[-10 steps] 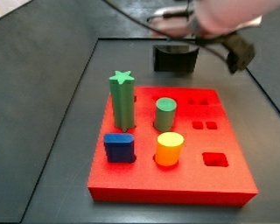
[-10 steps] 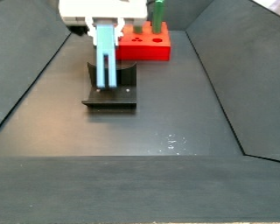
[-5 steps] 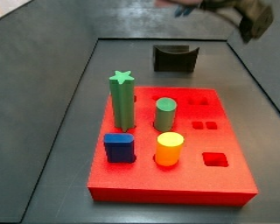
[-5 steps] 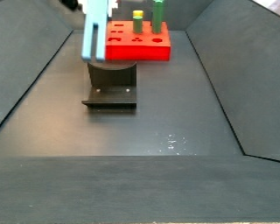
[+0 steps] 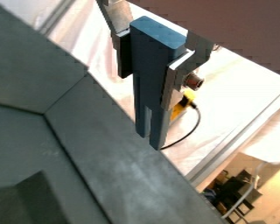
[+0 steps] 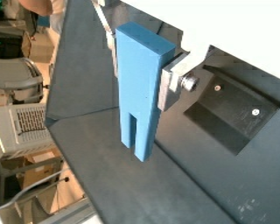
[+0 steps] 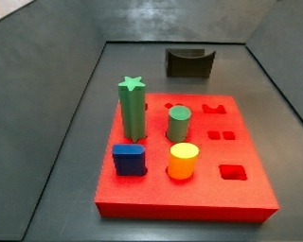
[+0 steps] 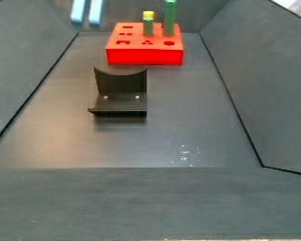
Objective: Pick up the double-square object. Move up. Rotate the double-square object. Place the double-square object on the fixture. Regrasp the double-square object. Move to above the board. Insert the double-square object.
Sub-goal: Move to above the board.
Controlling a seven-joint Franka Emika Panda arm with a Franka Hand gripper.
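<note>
Risen clear of the fixture, hand clamped on double-square object, pegs standing in board

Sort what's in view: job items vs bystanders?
Job items: double-square object clamped in the end effector, lifted clear; fixture, vacant; board.

Bystanders: green star post, green cylinder, yellow cylinder, blue block, all standing in the board.
</note>
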